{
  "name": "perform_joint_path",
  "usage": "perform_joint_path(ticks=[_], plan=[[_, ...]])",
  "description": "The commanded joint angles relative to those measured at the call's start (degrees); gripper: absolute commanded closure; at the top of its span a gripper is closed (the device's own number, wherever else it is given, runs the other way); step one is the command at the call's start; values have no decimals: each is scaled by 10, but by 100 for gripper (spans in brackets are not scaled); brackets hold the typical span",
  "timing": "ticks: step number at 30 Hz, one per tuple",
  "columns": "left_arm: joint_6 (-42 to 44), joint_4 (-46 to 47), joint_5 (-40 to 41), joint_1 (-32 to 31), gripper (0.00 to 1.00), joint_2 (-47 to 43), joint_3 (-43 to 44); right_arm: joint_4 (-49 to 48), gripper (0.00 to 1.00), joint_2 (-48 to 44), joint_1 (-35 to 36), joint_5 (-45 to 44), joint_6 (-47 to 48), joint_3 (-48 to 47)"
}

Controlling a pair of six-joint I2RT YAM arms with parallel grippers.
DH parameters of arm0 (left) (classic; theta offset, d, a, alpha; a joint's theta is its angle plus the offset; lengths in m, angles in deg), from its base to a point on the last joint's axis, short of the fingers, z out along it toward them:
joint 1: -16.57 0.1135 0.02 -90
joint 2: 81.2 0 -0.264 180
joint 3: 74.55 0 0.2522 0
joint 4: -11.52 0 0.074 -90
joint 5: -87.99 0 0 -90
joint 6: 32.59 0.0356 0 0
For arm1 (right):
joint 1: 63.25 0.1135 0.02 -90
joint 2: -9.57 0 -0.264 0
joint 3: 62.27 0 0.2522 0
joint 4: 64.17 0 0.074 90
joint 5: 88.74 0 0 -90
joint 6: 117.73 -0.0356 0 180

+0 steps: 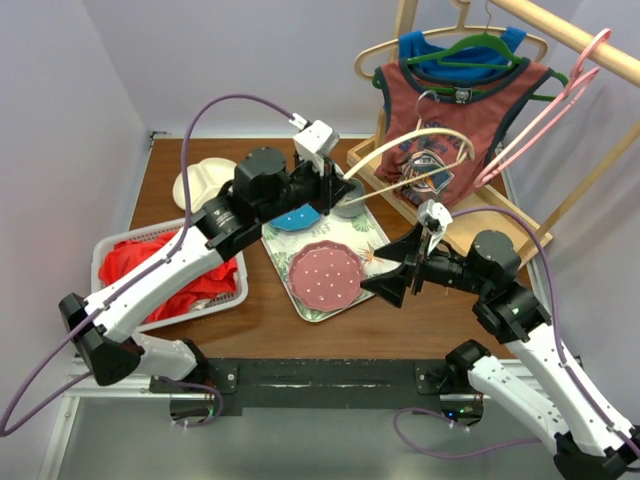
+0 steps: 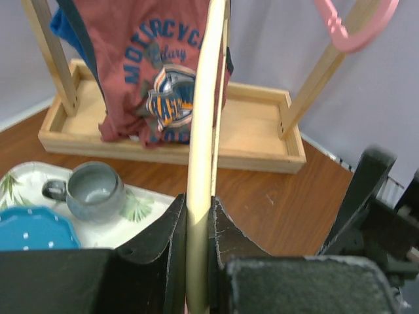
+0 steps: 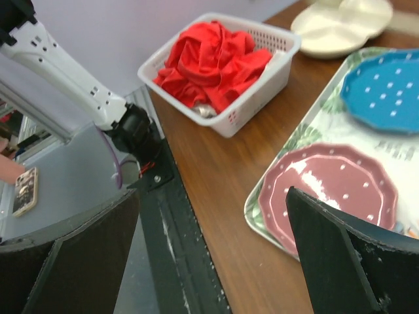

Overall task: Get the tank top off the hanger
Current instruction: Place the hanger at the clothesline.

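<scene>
Crumpled red garment (image 1: 160, 265), prob. the tank top, lies in white plastic basket (image 1: 105, 245) at desk (image 1: 270, 320) left, well apart from pale curved wooden hanger (image 1: 420, 135). The hanger looks bare, so removal seems done. Left gripper (image 2: 198, 209) jaws are nearly shut, clamped on hanger's end. Right gripper (image 1: 385, 268) jaws are wide open, empty.

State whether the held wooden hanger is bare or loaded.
Bare: the wooden hanger in the left gripper carries no cloth along its arc.

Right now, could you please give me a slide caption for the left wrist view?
Left gripper clamps a wooden hanger, with the red tank top hanging behind.
</scene>
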Motion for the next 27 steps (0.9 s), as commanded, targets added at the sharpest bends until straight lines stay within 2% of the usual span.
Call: perform_joint_path(ticks=[1,9,12,19,27], plan=[[29,118,4,-2,100,38,74,-7,1,-29,2,24,-28,10],[47,208,-47,-5,100,99,118,7,1,-51,3,20,-29,15],[53,216,-55,-8,100,137,158,6,1,-54,2,29,-30,17],[65,193,-45,-28,100,252,315,5,1,-64,2,40,-43,13],[58,218,-21,-38,100,360,445,-5,1,-87,3,46,-70,12]])
